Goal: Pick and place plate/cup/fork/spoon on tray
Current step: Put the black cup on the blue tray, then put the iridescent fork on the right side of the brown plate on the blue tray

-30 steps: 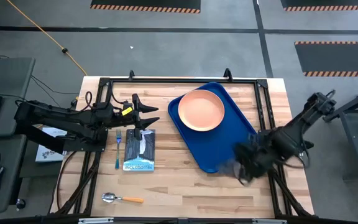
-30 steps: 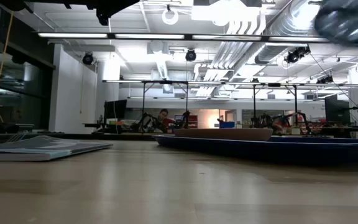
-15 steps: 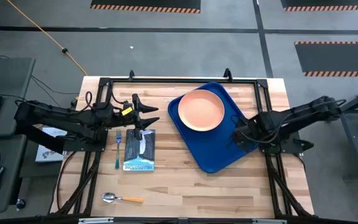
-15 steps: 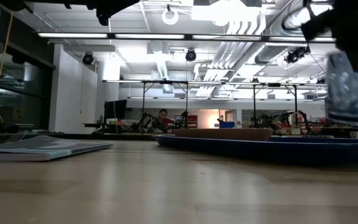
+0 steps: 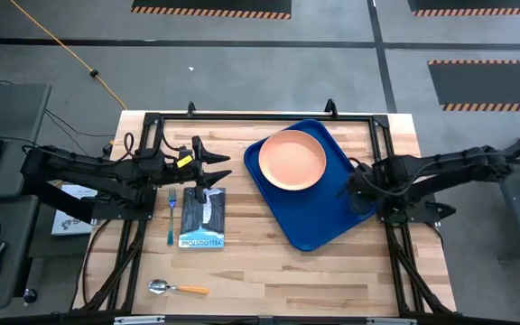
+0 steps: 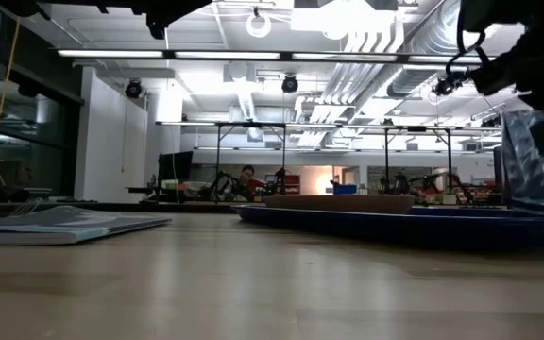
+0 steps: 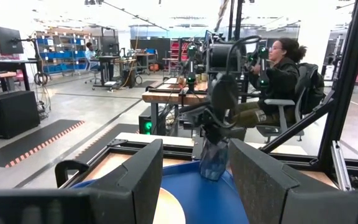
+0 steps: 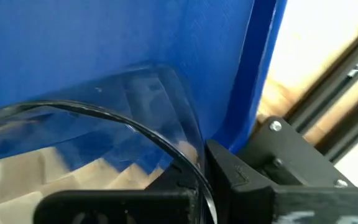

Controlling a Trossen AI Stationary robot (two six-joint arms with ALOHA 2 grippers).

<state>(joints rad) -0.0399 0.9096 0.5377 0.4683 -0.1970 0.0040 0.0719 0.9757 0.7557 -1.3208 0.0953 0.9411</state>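
Change: over the last second the right gripper (image 5: 361, 183) has carried the small greyish see-through cup (image 6: 536, 156) from off the near right corner of the large dark blue rectangular tray (image 5: 310, 221) to a spot over the tray's right edge.
Meaning for the task: the cup looks close to being set down; the round peach-orange plastic plate (image 5: 292, 159) already lies on the tray's far left part, so I judge the cup to be the second item nearly placed.
Cup and jaws: the right jaws are pressed together on the cup's thin wall, pinching it at the rim; in the right wrist view the clear rim curves right against the dark finger, blue tray behind it.
Cup's height: in the low view its base is level with the tray's rim; whether it touches, I cannot tell.
Left gripper (image 5: 208, 169): waits over the left half of the wooden tabletop (image 5: 269, 271), jaws spread, holding nothing.
Still to move: the slim teal-blue fork (image 5: 170, 217) just left of the blue-and-white booklet (image 5: 203, 218); the orange-handled spoon (image 5: 177, 288) near the front left edge.
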